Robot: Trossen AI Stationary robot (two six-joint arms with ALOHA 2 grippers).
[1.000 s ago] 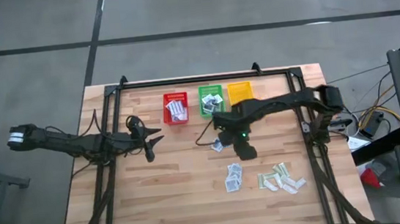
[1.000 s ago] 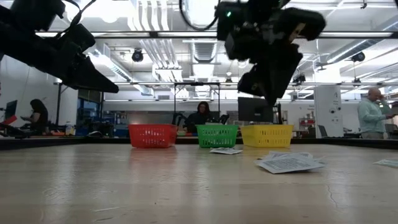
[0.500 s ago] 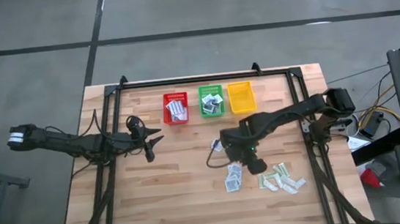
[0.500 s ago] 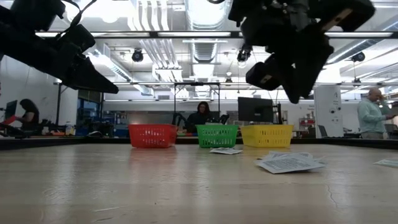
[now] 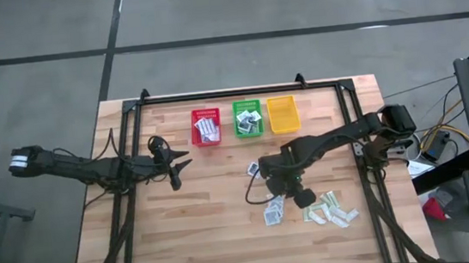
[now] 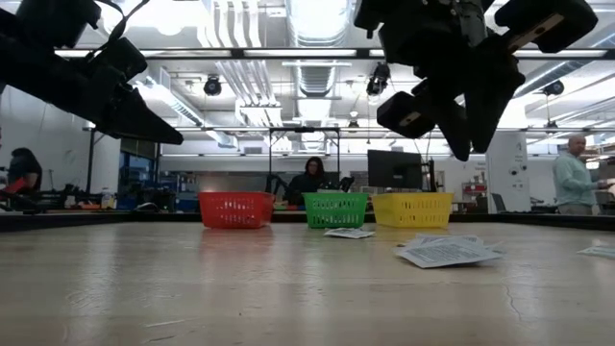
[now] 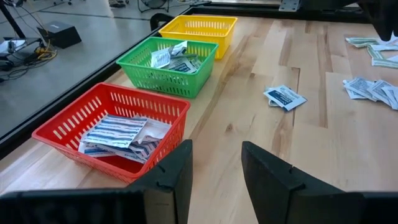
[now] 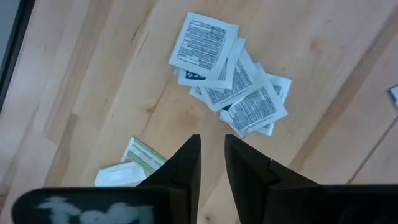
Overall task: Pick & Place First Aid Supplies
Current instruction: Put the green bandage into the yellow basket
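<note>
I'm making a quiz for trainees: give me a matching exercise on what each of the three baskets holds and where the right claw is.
Things:
1. red basket
2. green basket
3. yellow basket
4. right claw

States:
a. no packets inside
b. above the table by a pile of square packets
c. oblong striped packets
d. small white-blue packets

Pairs: 1-c, 2-d, 3-a, 4-b

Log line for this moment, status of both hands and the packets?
right hand: empty, narrow gap, above square packets | left hand: open, waiting near red basket | yellow basket: empty
</note>
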